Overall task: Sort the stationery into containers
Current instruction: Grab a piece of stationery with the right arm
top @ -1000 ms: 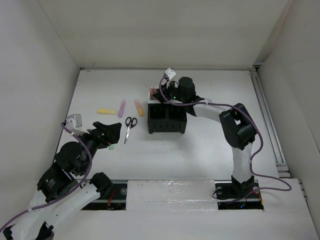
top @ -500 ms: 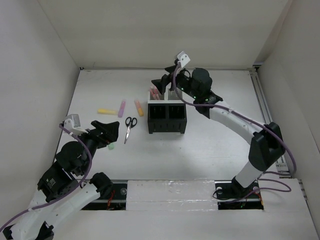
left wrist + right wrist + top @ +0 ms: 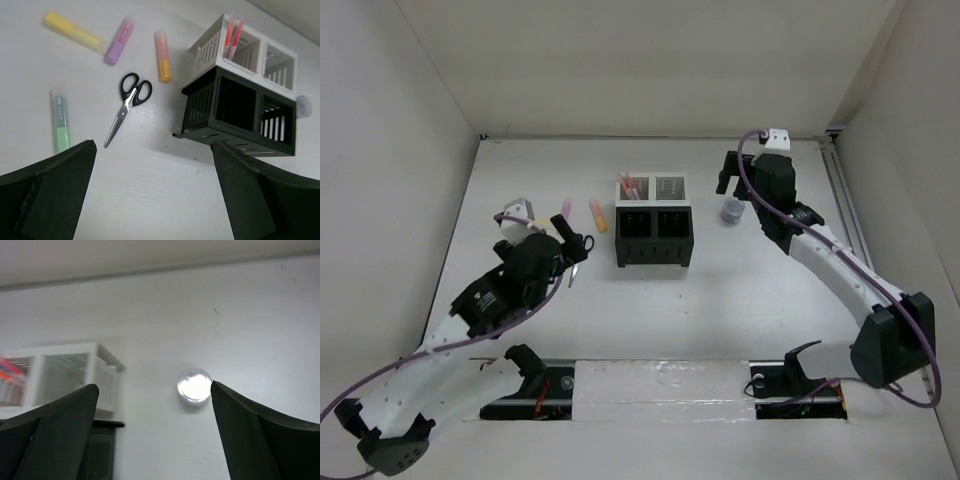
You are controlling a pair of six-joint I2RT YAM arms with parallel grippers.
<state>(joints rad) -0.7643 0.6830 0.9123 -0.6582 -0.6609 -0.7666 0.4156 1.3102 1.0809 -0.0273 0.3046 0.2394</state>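
Left of the organiser block [image 3: 235,107], the left claw [image 3: 154,145] hangs with its fingers spread wide and empty above the black-handled scissors [image 3: 127,105] and the green highlighter [image 3: 61,125]. The scissors lie flat on the bench [image 3: 150,180] with blades shut. A pinch could skid them or clip that highlighter. Farther back, left of the block, lie the stubby yellow highlighter [image 3: 72,32], pink highlighter [image 3: 119,41] and orange highlighter [image 3: 163,49]. Thin pens [image 3: 232,32] stand in its rear-left white compartment. Right of the block, the right claw [image 3: 154,386], also wide apart and empty, hovers over the small round grey item [image 3: 194,386]. It is low and glossy and may slip out.
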